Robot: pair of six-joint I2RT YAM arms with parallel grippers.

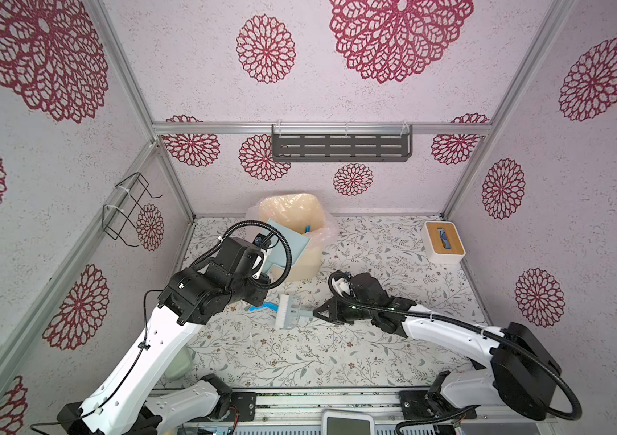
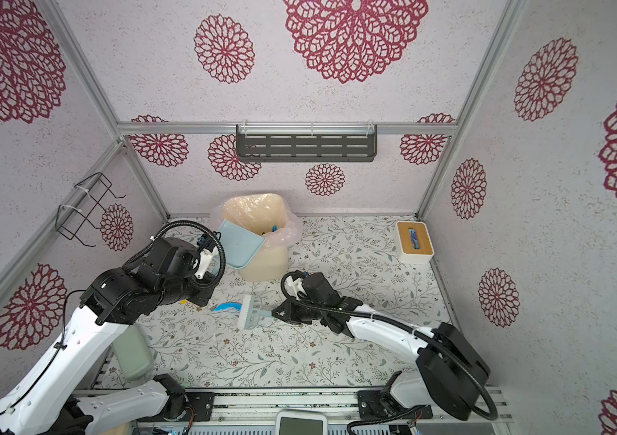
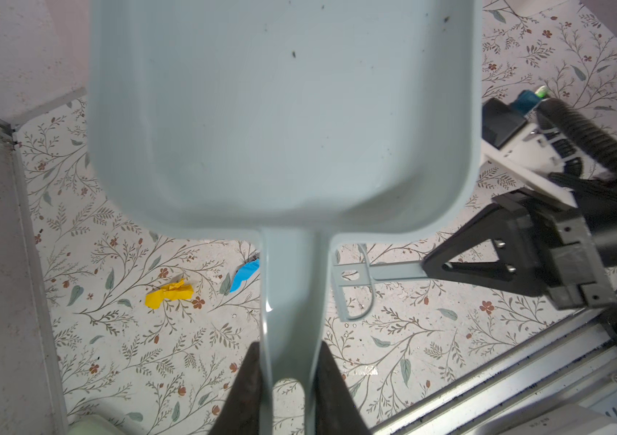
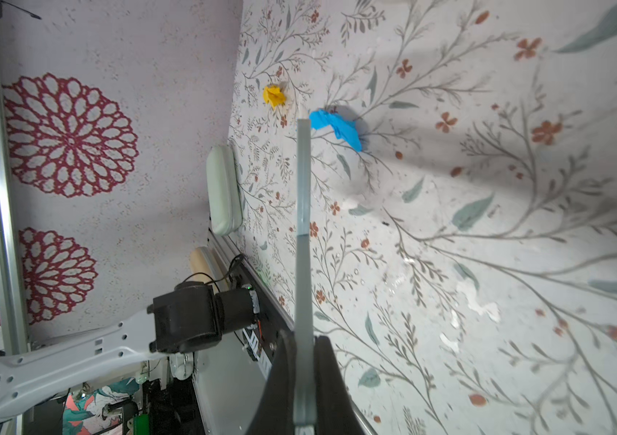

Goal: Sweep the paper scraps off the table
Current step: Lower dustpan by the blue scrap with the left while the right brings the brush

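Note:
A blue paper scrap (image 1: 261, 306) (image 2: 225, 307) (image 3: 244, 275) (image 4: 335, 126) lies on the table (image 1: 337, 357), just left of a pale brush (image 1: 290, 312) (image 2: 250, 312). A yellow scrap (image 3: 169, 294) (image 4: 274, 96) lies further left, under my left arm. My right gripper (image 1: 316, 314) (image 4: 303, 361) is shut on the brush's handle (image 4: 303, 226). The left gripper (image 3: 288, 380) is shut on the handle of the pale blue dustpan (image 1: 280, 244) (image 2: 241, 241) (image 3: 284, 113), which is raised and tilted over the cream bin (image 1: 301, 263). Coloured scraps (image 2: 274, 228) show inside the bin.
A white tissue box (image 1: 444, 241) with a wooden lid stands at the back right. A pale green case (image 2: 131, 352) lies at the front left edge. A dark shelf (image 1: 340, 145) hangs on the back wall, a wire rack (image 1: 129, 211) on the left wall.

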